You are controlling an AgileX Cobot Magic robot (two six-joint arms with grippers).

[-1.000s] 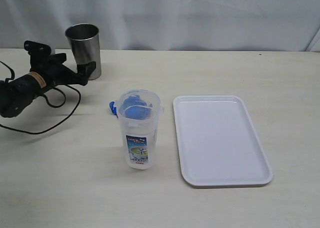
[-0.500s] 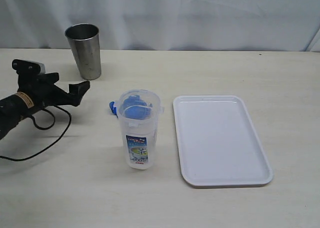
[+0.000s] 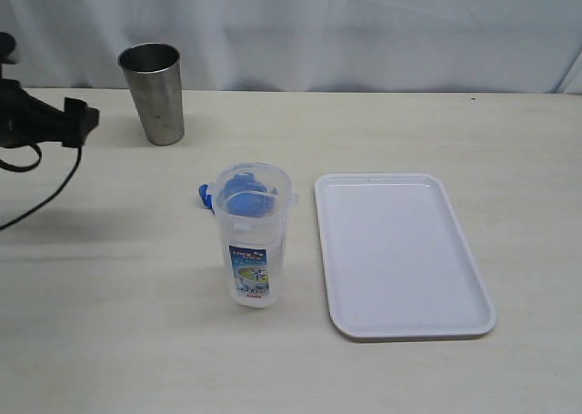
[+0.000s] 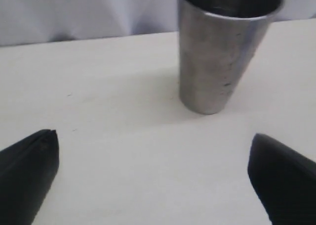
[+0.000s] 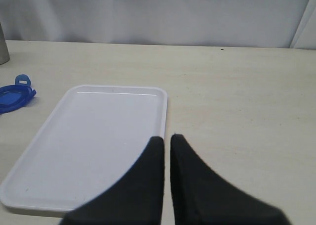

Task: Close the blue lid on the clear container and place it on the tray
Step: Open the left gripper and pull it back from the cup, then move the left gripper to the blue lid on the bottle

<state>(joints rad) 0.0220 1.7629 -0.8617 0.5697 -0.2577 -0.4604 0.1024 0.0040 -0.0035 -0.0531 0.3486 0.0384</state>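
Note:
The clear container [image 3: 255, 241] stands upright at the table's middle, with its printed label facing the exterior view. The blue lid [image 3: 238, 194] lies on the table just behind it, partly seen through the plastic; the right wrist view catches the lid [image 5: 14, 96] at its edge. The white tray [image 3: 400, 250] lies flat to the container's right with nothing on it. My left gripper [image 3: 80, 123] is at the far left edge, open [image 4: 153, 136] and holding nothing. My right gripper [image 5: 168, 138] is shut and holding nothing, hovering by the tray [image 5: 98, 136]; it is outside the exterior view.
A grey steel cup [image 3: 155, 91] stands at the back left, right in front of my left gripper in the left wrist view, where the cup [image 4: 222, 52] fills the upper part. A black cable [image 3: 45, 196] trails over the table's left side. White cloth hangs behind.
My left arm has pulled back leftwards, away from the steel cup, until only its tip stays in the exterior view. Container, lid and tray have not moved.

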